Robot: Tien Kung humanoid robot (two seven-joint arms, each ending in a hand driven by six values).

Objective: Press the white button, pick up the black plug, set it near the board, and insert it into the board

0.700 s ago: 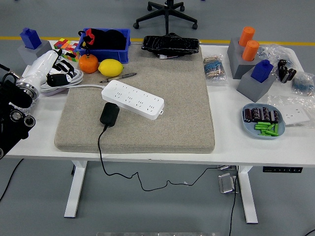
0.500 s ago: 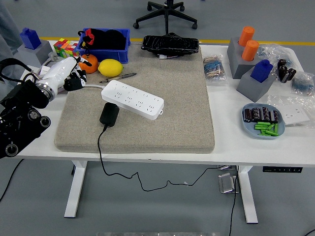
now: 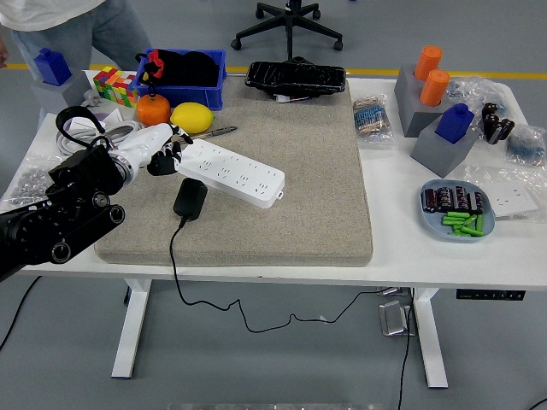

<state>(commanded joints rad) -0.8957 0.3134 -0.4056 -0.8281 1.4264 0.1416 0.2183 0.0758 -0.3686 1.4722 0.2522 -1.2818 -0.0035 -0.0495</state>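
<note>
A white power strip (image 3: 231, 172) lies slantwise on the beige mat (image 3: 282, 213). The black plug (image 3: 190, 199) rests on the mat just below the strip's left end, its black cord running off the front edge. My left hand (image 3: 162, 151), white with dark fingers, reaches in from the left and hovers at the strip's left end, fingers loosely curled and holding nothing. The right arm is out of view.
At the back of the mat are an orange (image 3: 154, 109), a lemon (image 3: 192, 116), a pen (image 3: 207, 133), a blue bin (image 3: 181, 75) and a black tray (image 3: 296, 77). At the right stand grey blocks (image 3: 444, 141) and a blue plate (image 3: 454, 211). A person stands at the far left corner.
My left arm has swung right and forward from the table's left edge, bringing the hand to the strip's left end. A person has come into view at the top left.
</note>
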